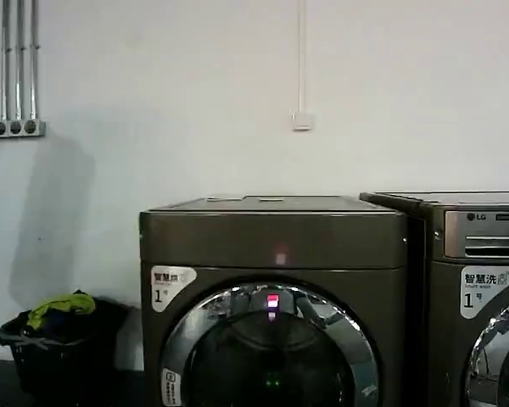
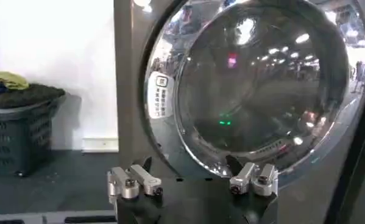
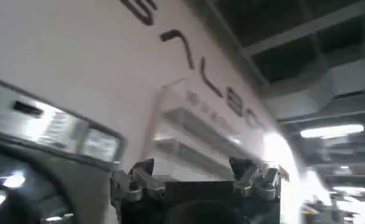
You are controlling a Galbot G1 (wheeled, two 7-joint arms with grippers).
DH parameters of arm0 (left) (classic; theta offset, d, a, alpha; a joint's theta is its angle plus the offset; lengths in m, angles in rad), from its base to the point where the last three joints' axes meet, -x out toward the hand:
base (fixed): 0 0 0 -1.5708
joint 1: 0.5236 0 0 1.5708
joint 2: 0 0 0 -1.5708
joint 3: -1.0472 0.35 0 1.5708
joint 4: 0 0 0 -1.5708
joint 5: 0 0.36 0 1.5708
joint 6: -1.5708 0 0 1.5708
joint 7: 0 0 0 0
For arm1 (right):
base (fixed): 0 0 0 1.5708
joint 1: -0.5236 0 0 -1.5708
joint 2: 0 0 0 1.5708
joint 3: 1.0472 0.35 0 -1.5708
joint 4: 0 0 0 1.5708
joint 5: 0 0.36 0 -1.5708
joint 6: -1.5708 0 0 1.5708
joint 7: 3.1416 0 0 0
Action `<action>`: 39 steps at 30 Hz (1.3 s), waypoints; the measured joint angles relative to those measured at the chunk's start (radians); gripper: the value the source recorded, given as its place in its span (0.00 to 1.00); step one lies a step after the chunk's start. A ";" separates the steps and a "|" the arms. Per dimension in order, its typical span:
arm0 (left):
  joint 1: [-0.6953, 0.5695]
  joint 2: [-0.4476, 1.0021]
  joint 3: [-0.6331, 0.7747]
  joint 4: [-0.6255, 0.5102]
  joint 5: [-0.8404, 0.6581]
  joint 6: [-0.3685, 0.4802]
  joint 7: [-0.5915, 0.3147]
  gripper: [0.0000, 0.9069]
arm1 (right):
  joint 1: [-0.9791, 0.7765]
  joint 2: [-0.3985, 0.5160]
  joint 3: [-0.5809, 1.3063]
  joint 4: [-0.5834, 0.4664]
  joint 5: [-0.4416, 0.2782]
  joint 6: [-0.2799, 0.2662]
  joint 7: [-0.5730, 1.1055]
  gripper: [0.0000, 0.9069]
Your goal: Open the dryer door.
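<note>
At centre-bottom of the head view sat the dryer door [image 1: 271, 356], shut against the dryer [image 1: 271, 242], its chrome ring circling dark glass with a small red light reflected near the top. Dryer stood on the floor against a white wall [image 1: 237, 85]. White corner sticker [image 1: 171, 284] read "1" under small characters I could not read reliably. Just beside it, on the right, stood a second machine [image 1: 475, 288] marked "LG" with a silver panel and its own "1" sticker.

Left wrist view added what the head view cut off: the door's lower rim, a white label [image 2: 159, 94] on the ring (text too small), and the left gripper [image 2: 193, 181] hanging before the door's lower edge, jaws apart, touching nothing. A dark laundry basket [image 2: 21, 131] with clothes stood to the dryer's left.

Right wrist view showed the right gripper [image 3: 194, 182], jaws apart, empty, below a wall with large dark lettering, unreadable.
</note>
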 joint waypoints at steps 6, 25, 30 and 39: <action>0.014 -0.012 -0.047 -0.014 -0.035 0.000 -0.020 1.00 | 0.017 -0.010 -0.120 0.045 0.000 0.023 -0.008 1.00; 0.095 -0.061 -0.166 -0.090 -0.040 0.000 -0.071 1.00 | 0.086 -0.046 -0.521 0.193 -0.008 0.039 -0.015 1.00; 0.109 -0.044 -0.188 -0.107 -0.037 0.000 -0.079 1.00 | 0.128 -0.076 -0.654 0.209 -0.028 0.041 -0.012 1.00; 0.132 -0.030 -0.240 -0.118 -0.037 0.000 -0.078 1.00 | 0.199 -0.149 -0.851 0.238 0.015 0.052 -0.016 1.00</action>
